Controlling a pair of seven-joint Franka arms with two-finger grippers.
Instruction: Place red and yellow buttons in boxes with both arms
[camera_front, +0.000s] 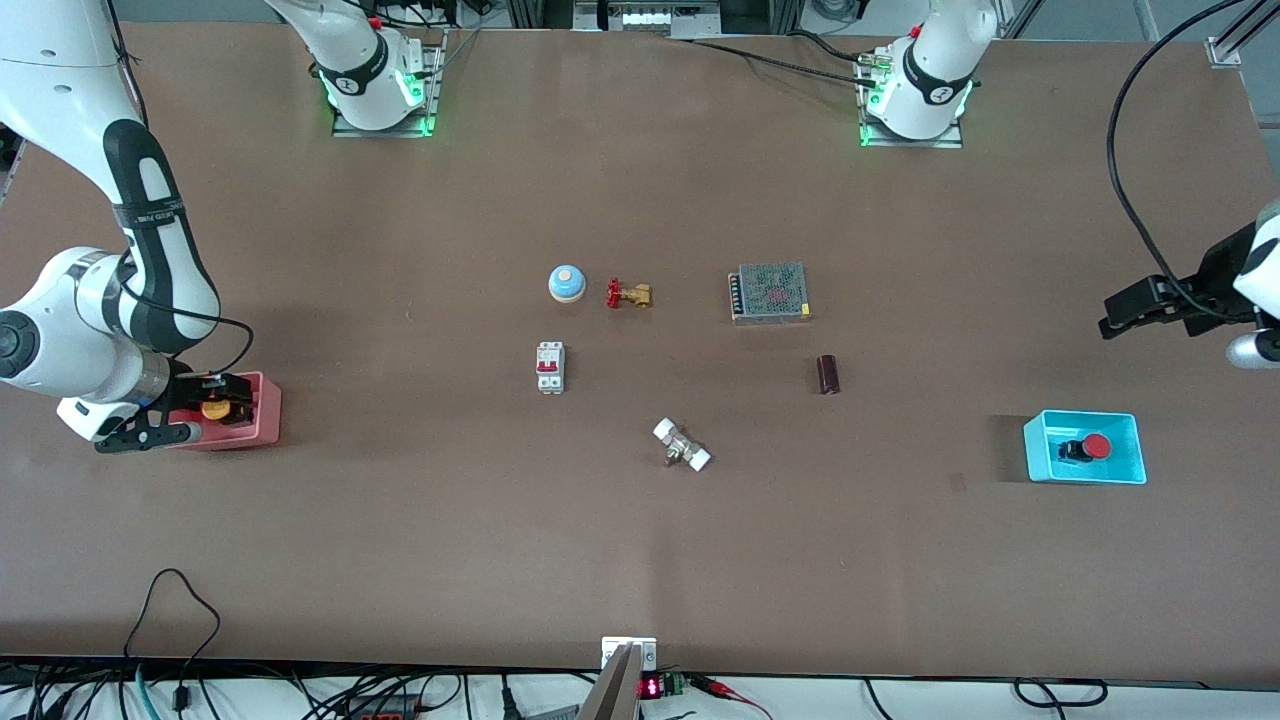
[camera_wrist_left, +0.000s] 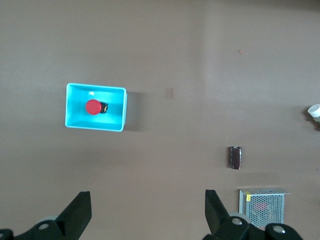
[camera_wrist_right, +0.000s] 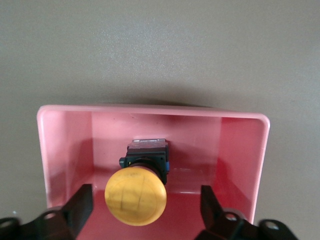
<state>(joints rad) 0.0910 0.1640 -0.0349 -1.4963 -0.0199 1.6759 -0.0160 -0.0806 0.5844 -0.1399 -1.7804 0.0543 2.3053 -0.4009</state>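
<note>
The yellow button (camera_front: 213, 409) sits in the pink-red box (camera_front: 262, 420) at the right arm's end of the table. My right gripper (camera_front: 215, 398) is low in that box and open. In the right wrist view its fingers (camera_wrist_right: 80, 206) stand on either side of the yellow cap (camera_wrist_right: 135, 202), clear of it, inside the pink box (camera_wrist_right: 65, 150). The red button (camera_front: 1092, 447) lies in the cyan box (camera_front: 1125, 465) at the left arm's end. My left gripper (camera_front: 1125, 310) is open and empty, up in the air beside that box. The left wrist view shows the box (camera_wrist_left: 118, 111) and the red button (camera_wrist_left: 92, 107) below its spread fingers (camera_wrist_left: 80, 210).
In the middle of the table are a blue-and-white bell (camera_front: 566, 283), a brass valve (camera_front: 628, 294), a metal power supply (camera_front: 769, 292), a white circuit breaker (camera_front: 550, 367), a dark cylinder (camera_front: 827, 374) and a white fitting (camera_front: 682, 445). Cables hang at the near edge.
</note>
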